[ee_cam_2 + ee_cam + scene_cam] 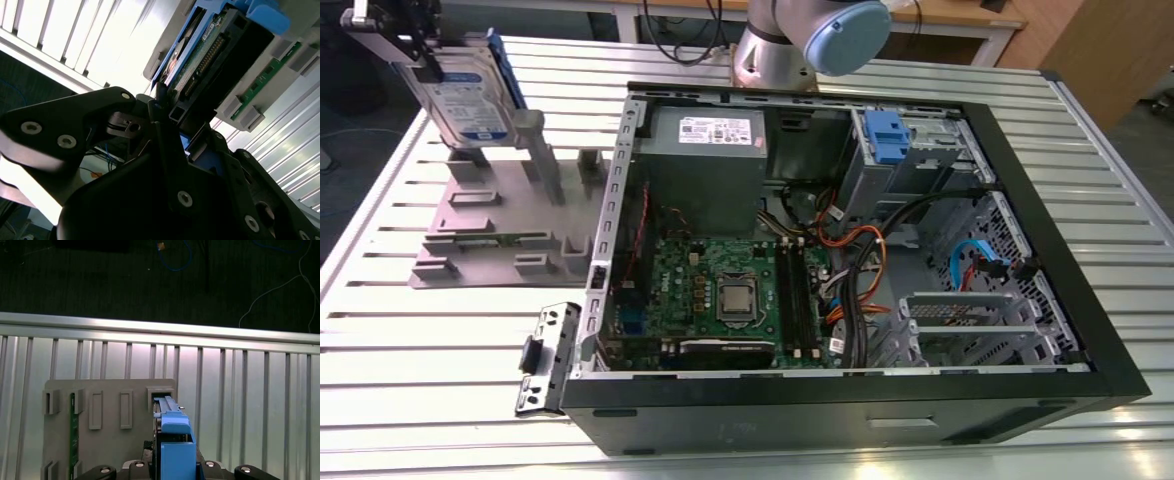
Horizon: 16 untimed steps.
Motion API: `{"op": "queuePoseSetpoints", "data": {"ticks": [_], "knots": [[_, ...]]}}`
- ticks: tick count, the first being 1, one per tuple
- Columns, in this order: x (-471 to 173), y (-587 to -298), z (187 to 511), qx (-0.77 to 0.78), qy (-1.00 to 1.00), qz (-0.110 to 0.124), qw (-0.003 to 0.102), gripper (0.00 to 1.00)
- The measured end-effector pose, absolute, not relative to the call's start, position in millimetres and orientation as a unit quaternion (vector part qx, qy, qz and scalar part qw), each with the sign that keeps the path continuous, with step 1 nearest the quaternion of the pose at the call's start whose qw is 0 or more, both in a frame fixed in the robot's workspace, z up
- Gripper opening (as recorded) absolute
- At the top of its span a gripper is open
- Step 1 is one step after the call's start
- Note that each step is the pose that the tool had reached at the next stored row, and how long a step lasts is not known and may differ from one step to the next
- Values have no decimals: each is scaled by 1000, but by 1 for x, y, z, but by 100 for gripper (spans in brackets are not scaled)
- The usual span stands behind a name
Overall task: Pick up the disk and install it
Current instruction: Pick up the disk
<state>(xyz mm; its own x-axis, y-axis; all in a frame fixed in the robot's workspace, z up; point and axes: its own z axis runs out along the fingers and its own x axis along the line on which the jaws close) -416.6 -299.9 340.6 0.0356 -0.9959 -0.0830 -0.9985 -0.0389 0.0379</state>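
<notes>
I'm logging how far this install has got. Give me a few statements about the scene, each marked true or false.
1. The disk stands upright over the grey stand. True.
2. The disk already sits inside the computer case. False: it is outside the case, towards the exterior view's left of it.
3. The gripper has its fingers shut on the disk. True.
4. The computer case is closed up. False: its side is open and the motherboard shows inside.
</notes>
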Motion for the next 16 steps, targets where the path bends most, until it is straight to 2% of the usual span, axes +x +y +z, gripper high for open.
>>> {"op": "queuePoseSetpoints", "data": {"ticks": [16], "knots": [[-417, -300, 345, -719, 693, 43, 15, 36]]}}
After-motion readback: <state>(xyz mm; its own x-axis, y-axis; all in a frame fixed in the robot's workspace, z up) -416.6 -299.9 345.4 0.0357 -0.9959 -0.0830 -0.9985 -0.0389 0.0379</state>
